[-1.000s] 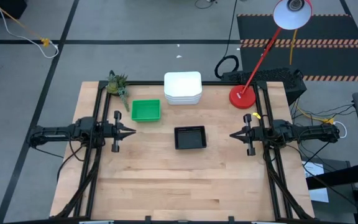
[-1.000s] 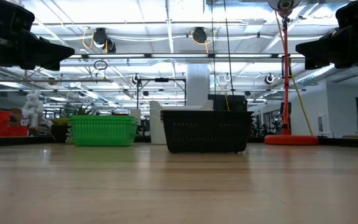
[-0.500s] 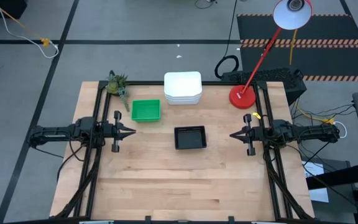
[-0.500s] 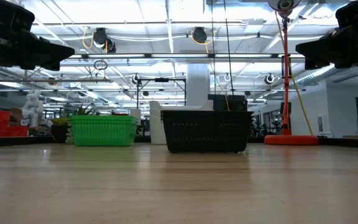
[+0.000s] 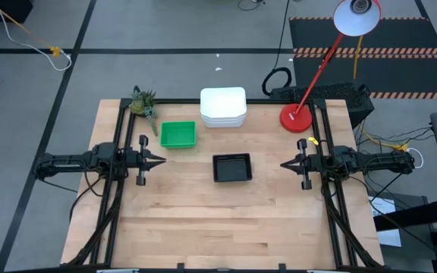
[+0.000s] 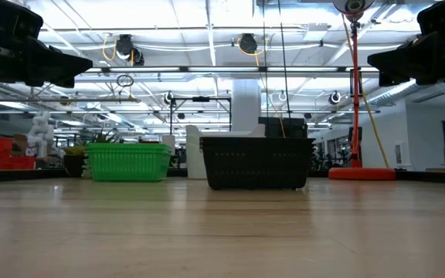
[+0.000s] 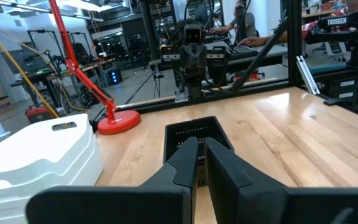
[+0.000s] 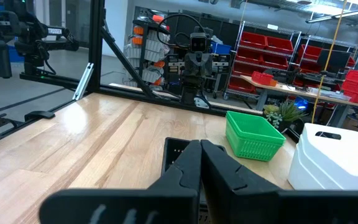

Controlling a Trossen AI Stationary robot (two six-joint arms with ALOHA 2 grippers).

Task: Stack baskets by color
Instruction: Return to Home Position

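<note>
A green basket (image 5: 177, 134) sits on the table toward the far left. A black basket (image 5: 231, 167) sits near the table's middle. A stack of white baskets (image 5: 223, 107) rests at the far edge. My left gripper (image 5: 163, 160) hovers shut at the table's left side, pointing level toward the black basket (image 7: 194, 132). My right gripper (image 5: 282, 164) hovers shut at the right side, facing it. In the right wrist view the green basket (image 8: 253, 134) and the white stack (image 8: 340, 155) show beyond the shut fingers. Both grippers are clear of every basket.
A red lamp base (image 5: 296, 117) stands at the far right and a small plant (image 5: 143, 102) at the far left corner. Black frame rails (image 5: 120, 189) run along both sides. Bare wood (image 5: 218, 227) fills the table's near half.
</note>
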